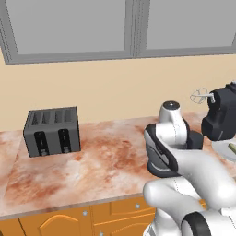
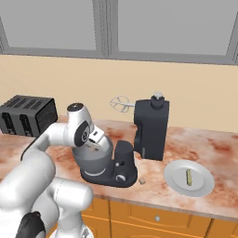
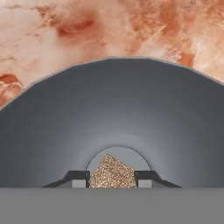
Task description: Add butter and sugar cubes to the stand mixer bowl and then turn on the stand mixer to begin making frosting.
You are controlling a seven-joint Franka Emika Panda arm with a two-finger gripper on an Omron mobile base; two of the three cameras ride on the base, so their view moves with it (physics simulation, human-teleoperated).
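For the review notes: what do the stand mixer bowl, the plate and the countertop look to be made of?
Stand mixer bowl: probably metal; smooth grey wall with a soft satin sheen, thin even rim. Plate: looks like glazed ceramic, flat, plain white, slightly glossy, though plastic can't be excluded. Countertop: polished stone, likely marble or granite, judging by mottled pink-rust veining.

Two sugar cubes (image 3: pixel 113 171), one butter (image 2: pixel 189 176), one plate (image 2: pixel 178 184), one toaster (image 1: pixel 52 131).
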